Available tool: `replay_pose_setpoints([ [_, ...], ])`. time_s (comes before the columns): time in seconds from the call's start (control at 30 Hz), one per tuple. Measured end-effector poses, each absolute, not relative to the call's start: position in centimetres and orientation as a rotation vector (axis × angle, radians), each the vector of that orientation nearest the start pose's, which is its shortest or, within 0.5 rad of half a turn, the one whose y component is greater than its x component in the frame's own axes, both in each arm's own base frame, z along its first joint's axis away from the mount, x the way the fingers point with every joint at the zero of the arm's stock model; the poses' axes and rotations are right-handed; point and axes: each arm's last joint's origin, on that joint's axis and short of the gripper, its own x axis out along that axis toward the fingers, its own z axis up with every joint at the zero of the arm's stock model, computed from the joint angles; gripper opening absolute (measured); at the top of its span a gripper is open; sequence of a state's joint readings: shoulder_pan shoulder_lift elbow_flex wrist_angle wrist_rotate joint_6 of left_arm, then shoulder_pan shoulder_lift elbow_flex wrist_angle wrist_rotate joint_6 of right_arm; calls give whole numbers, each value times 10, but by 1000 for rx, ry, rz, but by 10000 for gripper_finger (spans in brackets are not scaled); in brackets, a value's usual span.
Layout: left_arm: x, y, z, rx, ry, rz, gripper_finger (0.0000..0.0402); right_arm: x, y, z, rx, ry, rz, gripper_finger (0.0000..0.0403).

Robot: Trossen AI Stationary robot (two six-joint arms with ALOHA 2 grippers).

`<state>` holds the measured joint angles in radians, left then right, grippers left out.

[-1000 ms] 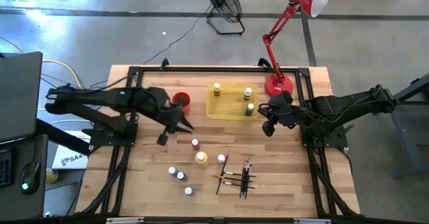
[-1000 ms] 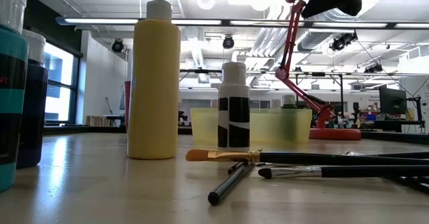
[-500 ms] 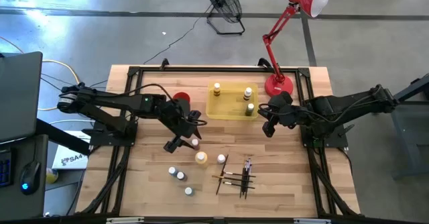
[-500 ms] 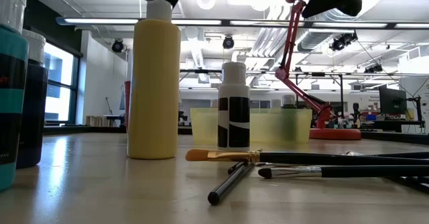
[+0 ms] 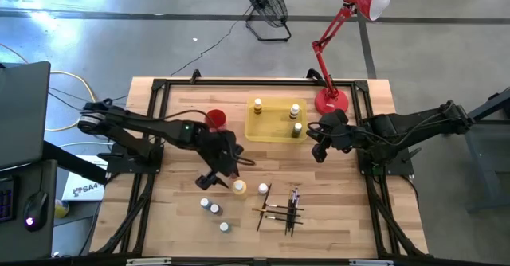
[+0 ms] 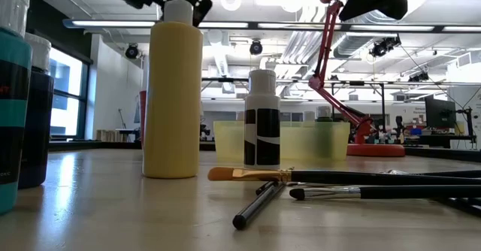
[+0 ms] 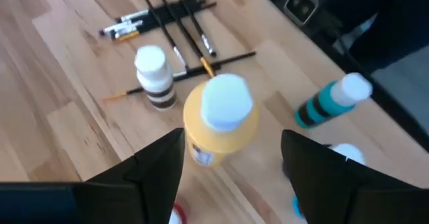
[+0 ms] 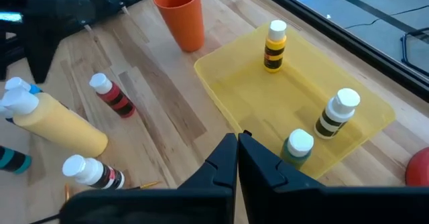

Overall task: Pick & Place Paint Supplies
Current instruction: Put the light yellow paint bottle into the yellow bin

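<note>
**High view inspection: three bottles placed, most supplies outstanding**

High view showed three bottles standing in the yellow tray (image 5: 275,129) at 12 o'clock on the table. Outstanding near 6 o'clock: the large yellow bottle (image 5: 238,187), roughly five small bottles around it, and the brushes (image 5: 280,209), none of them placed. Left gripper (image 7: 231,158) hung over the yellow bottle, fingers spread wide on either side of its cap, nothing gripped. Right gripper (image 8: 237,151) waited at 3 o'clock beside the tray, fingers closed, empty.
</note>
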<state>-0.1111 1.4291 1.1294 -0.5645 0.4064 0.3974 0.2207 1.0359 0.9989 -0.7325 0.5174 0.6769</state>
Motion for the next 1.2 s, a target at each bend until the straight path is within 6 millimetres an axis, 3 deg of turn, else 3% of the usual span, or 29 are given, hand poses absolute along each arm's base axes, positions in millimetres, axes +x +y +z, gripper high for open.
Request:
replay_pose_setpoints([
  [0.37, 302, -48, 281, 226, 677, -616, 245, 196, 30, 315, 348, 623, -481, 5],
  [0.9, 314, -56, 259, 180, 749, -654, 245, 196, 30, 315, 341, 627, -479, 5],
  [1.2, 318, -60, 258, 150, 736, -647, 244, 196, 30, 315, 338, 633, -480, 5],
])
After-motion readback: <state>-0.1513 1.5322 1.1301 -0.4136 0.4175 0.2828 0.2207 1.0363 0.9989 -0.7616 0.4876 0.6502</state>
